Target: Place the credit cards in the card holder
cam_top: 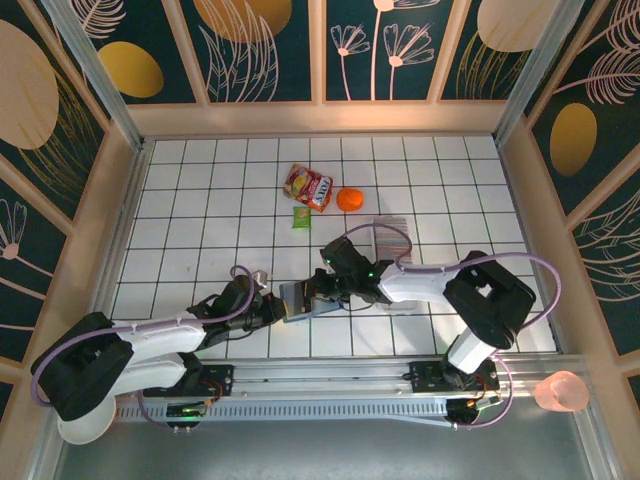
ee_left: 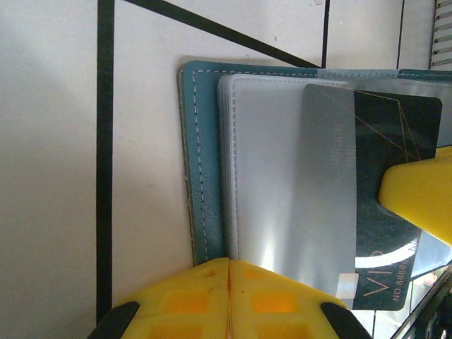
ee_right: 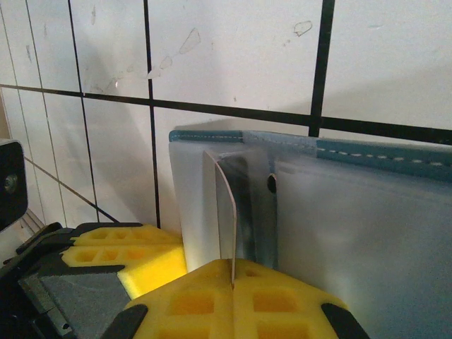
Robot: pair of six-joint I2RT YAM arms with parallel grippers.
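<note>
Card holder: the small square teal-blue folding card holder (cam_top: pixel 298 297) with clear plastic sleeves lies open and flat on the white tiled table (cam_top: pixel 200 200), at 6 o'clock from the table centre, between the two arms.

Left gripper (cam_top: pixel 272 306): positioned at 9 o'clock of the card holder. In the left wrist view its yellow pads (ee_left: pixel 191 304) are clenched together, with no gap. They overlap the near edge of the card holder (ee_left: pixel 205 176), where the teal cover meets the sleeves. Whether they press on it cannot be told.

Right gripper (cam_top: pixel 320 288): positioned at 3 o'clock of the card holder. Its jaws are clamped on a dark plastic credit card (ee_left: pixel 395 134) with gold line markings. In the right wrist view the credit card (ee_right: pixel 224 205) appears edge-on, pinched between the pads, with its far end inside a sleeve.

Other items, at 12 o'clock of the card holder:
- small green packet (cam_top: pixel 300 217);
- red-and-yellow snack bag (cam_top: pixel 308 186);
- orange round fruit (cam_top: pixel 350 199).
</note>
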